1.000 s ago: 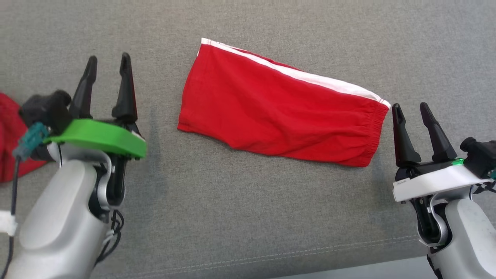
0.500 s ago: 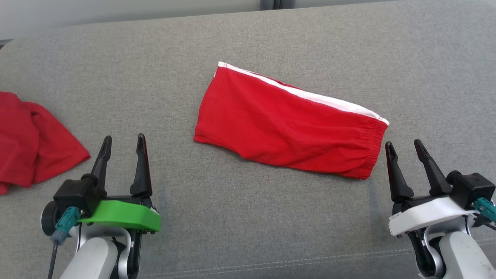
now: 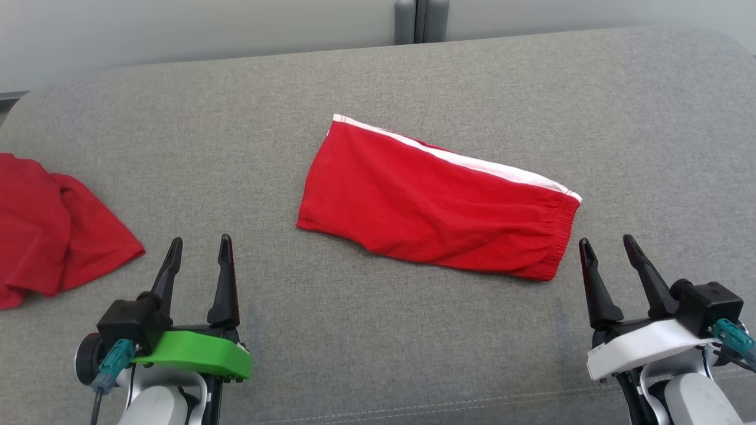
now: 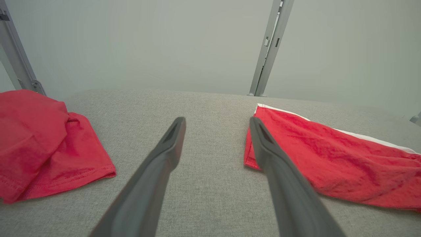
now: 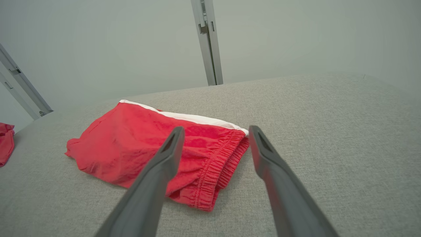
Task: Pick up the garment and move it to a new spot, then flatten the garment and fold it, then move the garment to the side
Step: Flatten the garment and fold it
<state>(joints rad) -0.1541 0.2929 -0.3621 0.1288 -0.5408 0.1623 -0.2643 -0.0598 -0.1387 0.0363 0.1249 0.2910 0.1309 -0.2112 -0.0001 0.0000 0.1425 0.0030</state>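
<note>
Red shorts with a white side stripe [image 3: 437,206] lie folded flat in the middle of the grey cushion, elastic waistband to the right; they show also in the left wrist view [image 4: 332,158] and the right wrist view [image 5: 158,148]. My left gripper [image 3: 200,239] is open at the lower left, apart from the shorts, nothing between its fingers [image 4: 217,120]. My right gripper [image 3: 606,240] is open just below the waistband corner, not touching it; its fingers [image 5: 216,128] frame the waistband edge.
A second red garment [image 3: 53,230] lies crumpled at the cushion's left edge [image 4: 42,144]. The grey cushion [image 3: 378,330] ends at a pale wall with a metal post [image 3: 420,20] behind. A seam runs along the near edge.
The head camera has tilted up, bringing the wall and more of the left garment into view. Both grippers have drawn back toward me from the shorts, the left one more. The shorts have not moved.
</note>
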